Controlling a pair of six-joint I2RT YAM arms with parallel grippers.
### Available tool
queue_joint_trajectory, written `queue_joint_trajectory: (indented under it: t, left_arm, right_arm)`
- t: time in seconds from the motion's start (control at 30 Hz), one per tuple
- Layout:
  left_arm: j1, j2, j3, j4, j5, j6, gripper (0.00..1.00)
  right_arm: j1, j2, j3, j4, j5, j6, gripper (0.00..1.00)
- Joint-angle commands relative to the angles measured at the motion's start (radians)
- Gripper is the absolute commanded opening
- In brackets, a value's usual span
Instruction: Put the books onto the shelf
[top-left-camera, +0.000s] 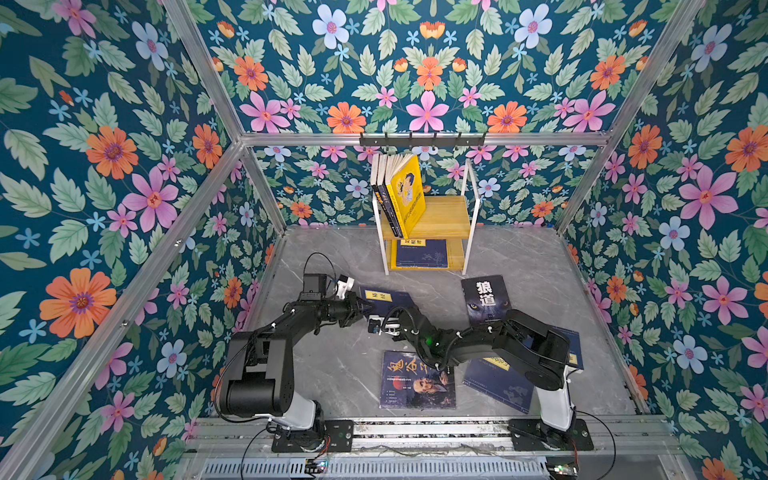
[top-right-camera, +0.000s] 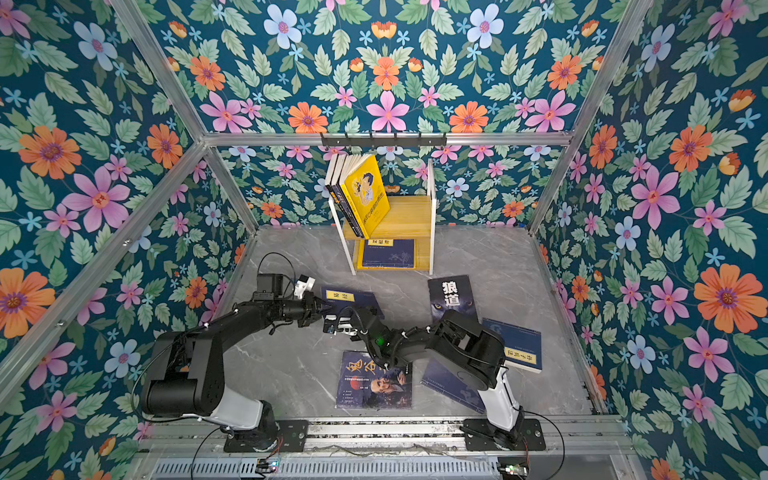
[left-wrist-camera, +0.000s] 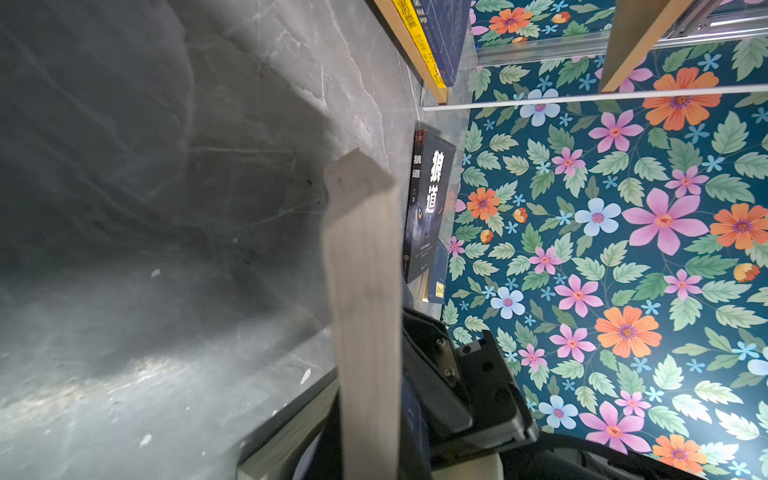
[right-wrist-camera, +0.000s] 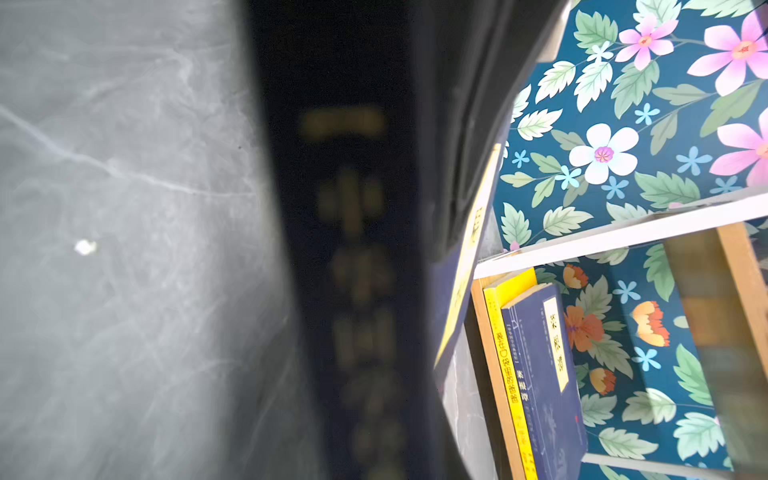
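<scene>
Showing two arms meeting over one navy book (top-left-camera: 390, 300), just left of centre in both top views, on the grey marbled table (top-left-camera: 332, 374).

Left gripper (top-left-camera: 360, 309): its jaws look pinched on the book's left-hand edge. In the left wrist view one black finger (left-wrist-camera: 436, 365) lies flat against the cover beside the cream page block (left-wrist-camera: 361, 270); the opposite finger is hidden.

Right gripper (top-left-camera: 376, 321): closed on the same book at its spine (right-wrist-camera: 349, 208), whose blurred yellow lettering runs up the middle of the right wrist view.

Handling, as judged: a thin paperback, light, yet limp enough to sag or fan open if taken by one cover alone. The smooth covers may slip. The best hold is across the full thickness near the spine, where the pages are bound stiff.

Lower centre: old man's face book (top-left-camera: 417, 380), dark, lying flat with its cover up.

Upper centre: the shelf (top-left-camera: 446, 216), two boards of pale yellow wood in a thin white frame. A yellow book (top-left-camera: 409, 195) and darker ones lean left on the upper board, and a flat navy book (top-left-camera: 422, 252) lies on the lower. A black hook rail (top-left-camera: 422, 140) hangs above.

Right of centre: wolf book (top-left-camera: 486, 299), black and flat. Further navy books (top-left-camera: 496, 382) lie partly under the right arm. By my count, five books are not yet shelved.
</scene>
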Motion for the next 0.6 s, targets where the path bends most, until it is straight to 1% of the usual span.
queue_joint_trajectory:
  t: [0.0, 0.07, 0.13, 0.23, 0.3, 0.43, 0.53, 0.57]
  left_arm:
    - [0.005, -0.017, 0.021, -0.018, -0.020, 0.062, 0.56]
    - [0.017, -0.044, 0.020, -0.027, -0.062, 0.099, 0.69]
    - [0.036, -0.064, 0.009, -0.026, -0.109, 0.123, 0.74]
    - [0.058, -0.087, 0.010, -0.038, -0.181, 0.163, 0.76]
    - [0.065, -0.100, 0.010, -0.039, -0.217, 0.190, 0.76]
    - [0.074, -0.134, 0.008, -0.059, -0.293, 0.256, 0.83]
    - [0.089, -0.164, -0.004, -0.058, -0.338, 0.308, 0.89]
    - [0.094, -0.171, -0.008, -0.054, -0.348, 0.320, 0.91]
  right_arm:
    - [0.001, -0.044, -0.023, 0.024, 0.029, -0.012, 0.00]
    - [0.001, -0.090, -0.049, -0.002, 0.036, -0.013, 0.00]
    - [-0.001, -0.133, -0.074, -0.029, 0.050, -0.021, 0.00]
    - [-0.005, -0.192, -0.098, -0.081, 0.072, -0.050, 0.00]
    - [-0.010, -0.237, -0.104, -0.168, 0.066, -0.049, 0.00]
    - [-0.042, -0.307, -0.112, -0.280, 0.046, -0.050, 0.00]
    - [-0.092, -0.319, -0.091, -0.366, 0.037, -0.051, 0.00]
    - [-0.115, -0.353, -0.087, -0.378, 0.029, -0.051, 0.00]
